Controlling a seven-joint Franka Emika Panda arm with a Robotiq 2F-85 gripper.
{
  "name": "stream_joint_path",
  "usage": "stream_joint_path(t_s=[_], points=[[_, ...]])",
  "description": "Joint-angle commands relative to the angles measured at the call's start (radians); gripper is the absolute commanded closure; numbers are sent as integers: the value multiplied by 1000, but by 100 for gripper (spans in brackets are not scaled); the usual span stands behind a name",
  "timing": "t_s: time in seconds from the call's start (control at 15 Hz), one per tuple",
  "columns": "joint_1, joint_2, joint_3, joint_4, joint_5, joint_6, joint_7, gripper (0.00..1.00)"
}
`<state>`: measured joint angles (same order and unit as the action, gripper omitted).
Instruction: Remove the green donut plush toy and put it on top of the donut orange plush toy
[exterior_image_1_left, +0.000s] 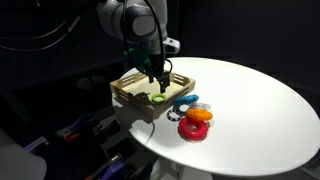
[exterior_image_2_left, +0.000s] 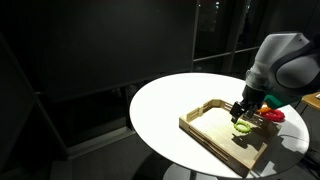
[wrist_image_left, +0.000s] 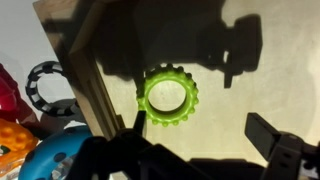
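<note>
Far left in the wrist view, a sliver of red ring (wrist_image_left: 5, 85), then a black ring (wrist_image_left: 45, 85). Below those, the donut orange plush toy (wrist_image_left: 14, 135), pressed up beside the light-blue ring (wrist_image_left: 60, 155), the whole cluster out on the white tabletop (exterior_image_1_left: 250, 90).

Next along, the wall of the wooden tray (wrist_image_left: 85, 90), standing between that cluster and the target.

Centre frame now: the green donut plush toy (wrist_image_left: 168, 96), flat on the tray floor just inside that wall, touched by nothing.

Over it hangs the claw (wrist_image_left: 197, 128), jaws spread wide and empty, one finger (wrist_image_left: 280, 145) off to the right and clear of the ring. Same picture in an exterior view: claw (exterior_image_1_left: 157, 80) above the tray, green ring directly beneath.

Trouble spots, by the look of it:
- **Off-centre grasp.** Ring sitting nearer the left-hand finger than the right. Straight down from here could plant that finger on the plush rather than beside it, or pinch only one edge, and a plush ring slips.
- **Tray wall.** Close on the left. Could be clipped on any leftward drift, or snag a dangling ring on the way out without enough lift.
- **Crowded landing.** Orange ring hemmed in by blue and red. Released off-centre, the green one could slide off the rounded top or settle on a neighbour instead.
</note>
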<state>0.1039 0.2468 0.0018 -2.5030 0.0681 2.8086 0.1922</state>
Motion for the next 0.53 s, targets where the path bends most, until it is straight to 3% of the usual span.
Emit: stream_joint_path(t_s=[0.0,0.47], points=[[27,37,-13,34,-35,-10,67,0],[62,90,-28,57,-50,0,114,0]])
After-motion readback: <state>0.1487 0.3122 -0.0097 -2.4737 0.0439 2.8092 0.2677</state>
